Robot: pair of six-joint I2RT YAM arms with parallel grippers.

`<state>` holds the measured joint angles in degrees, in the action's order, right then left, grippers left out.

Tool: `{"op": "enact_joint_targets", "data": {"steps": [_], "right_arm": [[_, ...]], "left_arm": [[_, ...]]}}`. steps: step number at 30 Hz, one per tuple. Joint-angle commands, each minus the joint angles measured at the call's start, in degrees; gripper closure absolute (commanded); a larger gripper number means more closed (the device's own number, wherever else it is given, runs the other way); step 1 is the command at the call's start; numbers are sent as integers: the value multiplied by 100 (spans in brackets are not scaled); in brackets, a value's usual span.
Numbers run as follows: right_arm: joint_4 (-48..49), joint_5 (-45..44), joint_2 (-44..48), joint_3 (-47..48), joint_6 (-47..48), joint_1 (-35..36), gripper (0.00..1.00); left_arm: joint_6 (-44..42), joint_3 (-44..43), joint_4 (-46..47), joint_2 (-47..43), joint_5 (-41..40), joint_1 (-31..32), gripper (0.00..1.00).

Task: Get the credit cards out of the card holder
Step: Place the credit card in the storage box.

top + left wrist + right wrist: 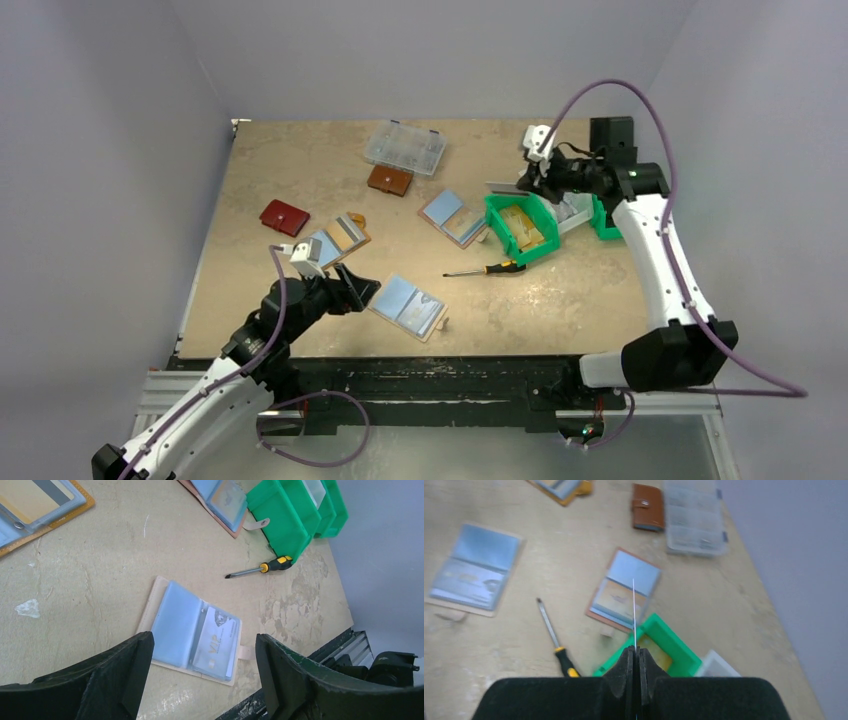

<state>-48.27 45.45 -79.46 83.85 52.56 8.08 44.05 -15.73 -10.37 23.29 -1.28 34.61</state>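
— Where's the holder?
— The holder point(410, 307) lies open on the bench point(300, 160) near the front edge, blue sleeves up, a VIP card point(216, 639) in its right sleeve.
— And the left claw?
— The left claw point(358, 290) is spread wide just beside the holder, gripping nothing.
— The right?
— The right claw point(527, 182) is pressed together on a thin card point(634, 605) above the green bin point(497, 210). A screwdriver point(485, 269) lies between holder and bin.
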Motion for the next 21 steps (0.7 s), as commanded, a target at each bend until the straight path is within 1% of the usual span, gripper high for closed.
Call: {"op": "enact_joint_targets", "data": {"steps": [1,5,10,13,16,21], "right_arm": [[599,-1219,275,-195,38,-561,100],[1287,-2087,99,-457,656,-917,100],[2033,-2613,-531,-449,1077,-1184,100],[2471,-2712,-994,-409,1215,-1303,100],[2443,-2559,-1477,-345,1510,-1324,100],[3138,-2414,-1807,-675,1550,-1319,100]], "left_arm": [[112,-55,350,108,214,-25,21],[122,-34,373,134,292,-25,21],[143,11,306,76,336,-25,21],[205,86,316,55,357,-27,21],[266,195,443,74,433,-25,21],[271,237,544,230,453,-25,21]]}}
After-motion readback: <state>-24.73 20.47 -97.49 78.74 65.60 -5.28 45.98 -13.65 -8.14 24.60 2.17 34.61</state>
